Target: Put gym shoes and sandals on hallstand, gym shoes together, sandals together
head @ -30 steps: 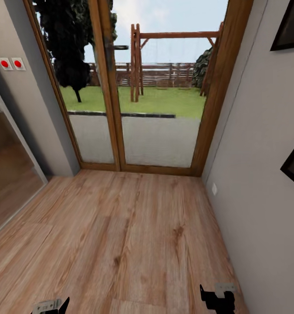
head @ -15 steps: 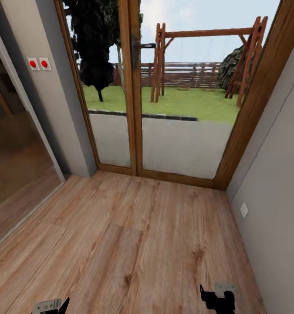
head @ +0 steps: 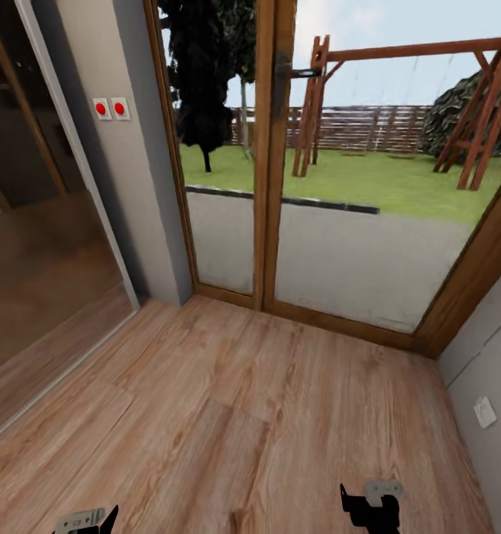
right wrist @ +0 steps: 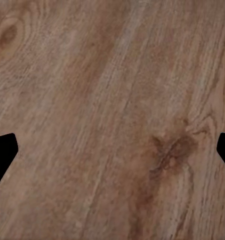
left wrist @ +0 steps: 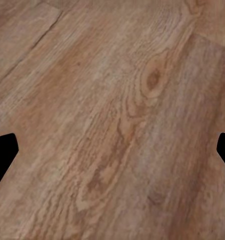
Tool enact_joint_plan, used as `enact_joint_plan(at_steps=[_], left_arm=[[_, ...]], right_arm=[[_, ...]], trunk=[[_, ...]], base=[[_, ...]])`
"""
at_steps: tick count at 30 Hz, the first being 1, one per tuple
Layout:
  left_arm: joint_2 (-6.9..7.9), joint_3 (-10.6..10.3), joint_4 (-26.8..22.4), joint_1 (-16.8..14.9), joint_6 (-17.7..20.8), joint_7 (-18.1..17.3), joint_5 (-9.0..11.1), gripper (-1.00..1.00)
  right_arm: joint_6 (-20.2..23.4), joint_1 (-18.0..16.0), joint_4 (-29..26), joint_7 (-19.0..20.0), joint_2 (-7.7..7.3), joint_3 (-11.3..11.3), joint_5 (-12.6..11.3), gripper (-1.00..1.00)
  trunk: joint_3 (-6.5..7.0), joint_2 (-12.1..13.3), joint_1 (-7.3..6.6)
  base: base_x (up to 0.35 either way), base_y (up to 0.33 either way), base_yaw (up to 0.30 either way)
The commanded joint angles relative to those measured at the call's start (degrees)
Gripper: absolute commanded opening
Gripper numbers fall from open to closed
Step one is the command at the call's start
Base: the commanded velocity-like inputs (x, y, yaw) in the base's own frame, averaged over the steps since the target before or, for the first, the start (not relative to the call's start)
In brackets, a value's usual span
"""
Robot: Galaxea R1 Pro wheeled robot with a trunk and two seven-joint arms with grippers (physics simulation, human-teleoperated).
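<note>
Facing a glazed door [head: 280,170] at 12 o'clock over bare floor [head: 228,415]; left pincer [left wrist: 112,150] and right pincer [right wrist: 112,150] spread apart, empty; no shoes racked, judging by this.

No readable text; red wall buttons [head: 110,108] apparently unlabelled.

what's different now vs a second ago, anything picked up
Nothing was picked up. The whole head view has swung left, so the camera turned: the glass door, the red wall switches and the swing frame slid right in the picture, and more of the side room shows. The left claw and right claw stay open and empty over the corridor floor.
</note>
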Motion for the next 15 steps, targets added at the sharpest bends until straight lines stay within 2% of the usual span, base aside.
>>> enact_joint_plan(at_steps=[1, 11, 15], left_arm=[[0.0, 0.1, 0.09, -0.06, 0.03, -0.57, 0.6, 1.0], [-0.07, 0.12, 0.15, -0.06, 0.03, -0.57, 0.61, 1.0], [-0.13, 0.16, 0.17, -0.06, 0.03, -0.57, 0.6, 1.0]], right_arm=[[-0.15, -0.01, -0.01, -0.26, -0.03, 0.5, -0.45, 1.0], [-0.11, -0.01, -0.01, -0.26, 0.02, 0.55, -0.38, 1.0], [-0.1, -0.01, -0.01, -0.26, 0.04, 0.56, -0.38, 1.0]], trunk=[[-0.05, -0.02, 0.02], [-0.05, -0.02, 0.02], [-0.05, -0.02, 0.02]], base=[[0.338, 0.0, 0.279], [0.331, 0.0, 0.279], [0.177, 0.0, 0.279]])
